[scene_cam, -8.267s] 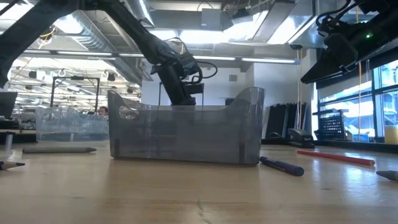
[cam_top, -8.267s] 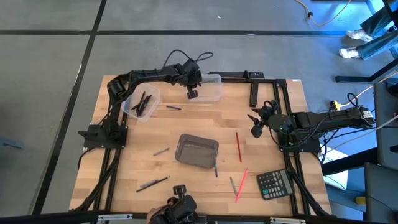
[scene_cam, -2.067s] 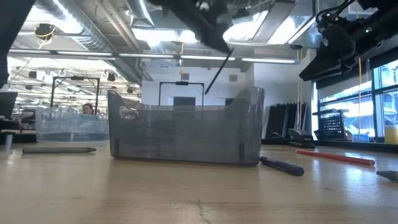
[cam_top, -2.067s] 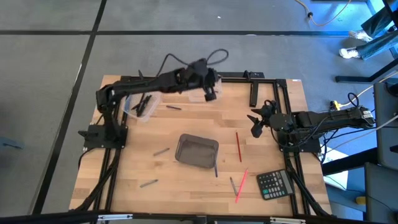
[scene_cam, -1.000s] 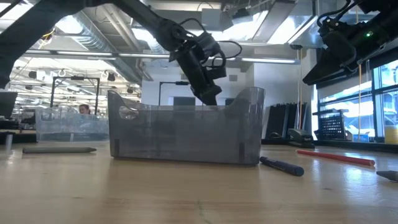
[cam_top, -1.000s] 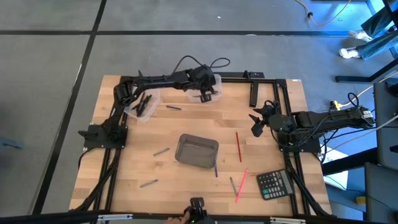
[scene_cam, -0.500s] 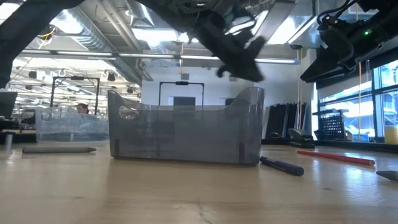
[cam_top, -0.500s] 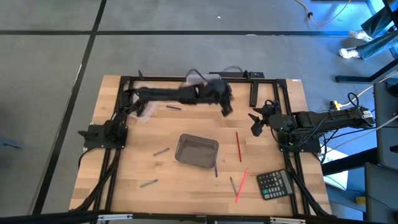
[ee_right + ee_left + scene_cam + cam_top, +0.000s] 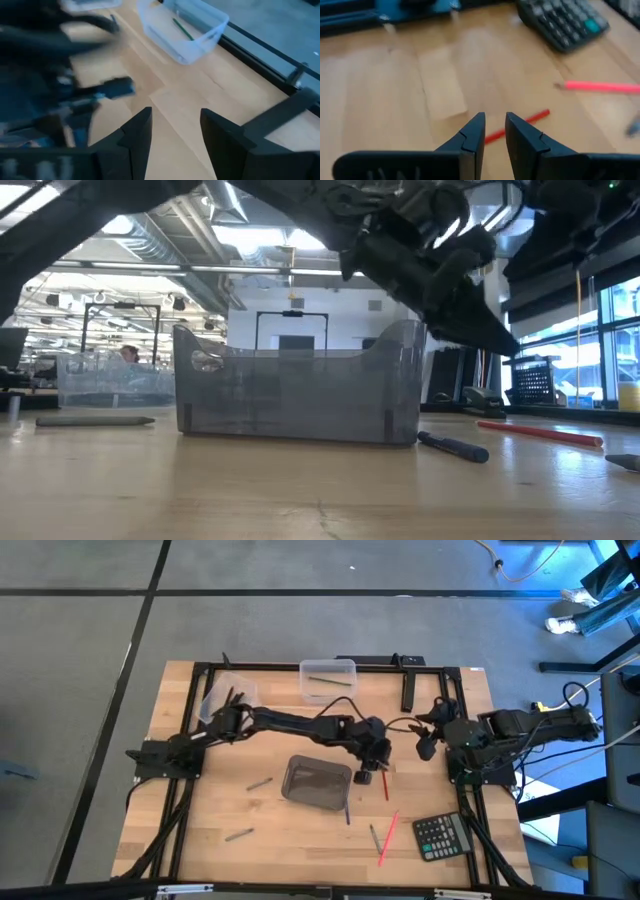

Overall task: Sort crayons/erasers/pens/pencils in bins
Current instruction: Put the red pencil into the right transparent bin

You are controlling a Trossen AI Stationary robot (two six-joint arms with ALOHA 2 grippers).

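My left gripper (image 9: 366, 776) hangs just right of the smoky grey bin (image 9: 317, 783), over the far half of a red pencil (image 9: 384, 776). In the left wrist view its fingers (image 9: 494, 126) stand a little apart, empty, above that pencil (image 9: 522, 123). My right gripper (image 9: 427, 746) waits open and empty at the right (image 9: 175, 125). The far clear bin (image 9: 328, 680) holds one dark pencil (image 9: 329, 680). The far left clear bin (image 9: 225, 700) holds several black sticks. A blue pen (image 9: 347, 812), grey sticks (image 9: 260, 782) (image 9: 373, 837), a dark stick (image 9: 238, 834) and a pink stick (image 9: 388, 837) lie flat on the table.
A black calculator (image 9: 442, 836) lies at the near right corner, and a thick black bar (image 9: 408, 692) at the far right. My left arm stretches across the table's middle from the left. The black frame rails run along the table's edges. A person shows in the room behind (image 9: 128, 354).
My left gripper has left the far clear bin and swung quickly toward the table's near right, past the grey bin, coming over the red pencil. A dark pencil now shows lying in the far clear bin. My right arm has shifted a little.
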